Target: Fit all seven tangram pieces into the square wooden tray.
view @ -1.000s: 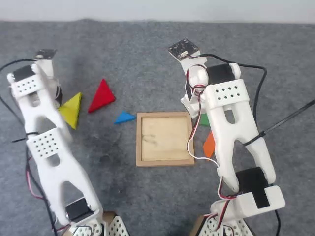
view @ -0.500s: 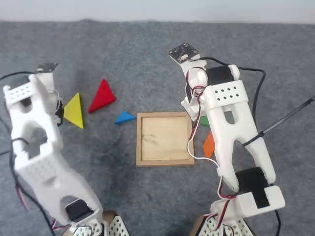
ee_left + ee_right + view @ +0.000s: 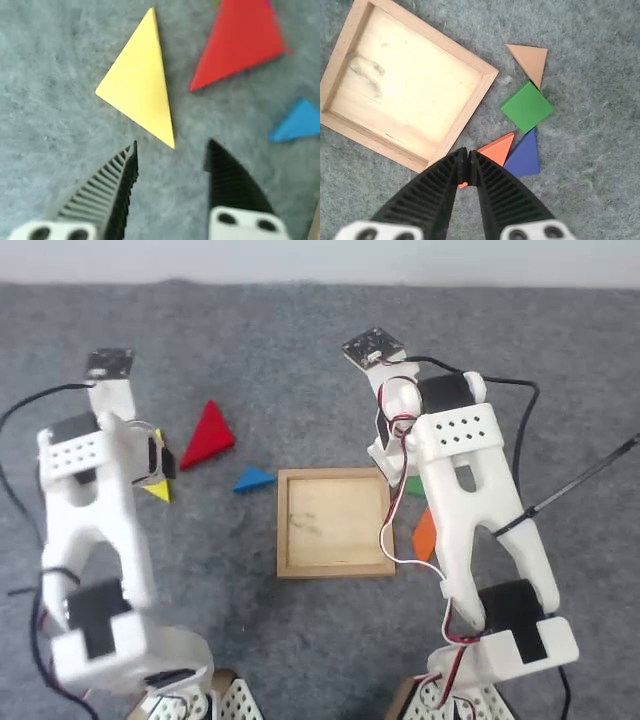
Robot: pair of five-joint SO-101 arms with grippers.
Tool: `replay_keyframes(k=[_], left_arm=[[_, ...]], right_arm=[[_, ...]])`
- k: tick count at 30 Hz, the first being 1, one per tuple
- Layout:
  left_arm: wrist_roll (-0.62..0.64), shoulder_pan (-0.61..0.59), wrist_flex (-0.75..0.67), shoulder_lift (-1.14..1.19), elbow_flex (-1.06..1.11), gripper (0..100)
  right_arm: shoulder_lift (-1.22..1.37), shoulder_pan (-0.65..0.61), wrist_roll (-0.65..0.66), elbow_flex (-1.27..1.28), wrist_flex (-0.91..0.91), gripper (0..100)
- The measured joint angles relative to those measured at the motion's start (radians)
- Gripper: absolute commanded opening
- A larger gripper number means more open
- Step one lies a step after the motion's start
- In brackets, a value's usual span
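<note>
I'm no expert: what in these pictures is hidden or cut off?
- High view: the left arm covers most of the yellow triangle.
- High view: the right arm hides most of the green square and the orange piece.
- Right wrist view: the right gripper covers part of the orange piece, so its outline is unclear.
- Left wrist view: the picture's edges cut off the red triangle and the light blue triangle.

The high camera looks steeply down over the mat (image 3: 300, 350), arm bases at its near edge. The left wrist camera hangs close, facing down past the left gripper (image 3: 172, 145) at the yellow triangle (image 3: 240, 42) (the high view has it too); the right wrist camera, farther off, looks down past the right gripper (image 3: 468, 151) onto the square wooden tray (image 3: 405, 95), which the high view holds mid-frame.
</note>
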Motion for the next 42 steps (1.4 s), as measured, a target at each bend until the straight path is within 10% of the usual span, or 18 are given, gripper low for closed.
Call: replay_keyframes(k=[11, 42], left_arm=[[0.018, -0.080, 0.186, 0.295, -0.364, 39], [-0.080, -0.120, 0.084, 0.529, -0.519, 39]], right_arm=[[0.000, 0.000, 0.000, 0.000, 0.000, 1.8], [0.000, 0.000, 0.003, 0.000, -0.023, 1.8]])
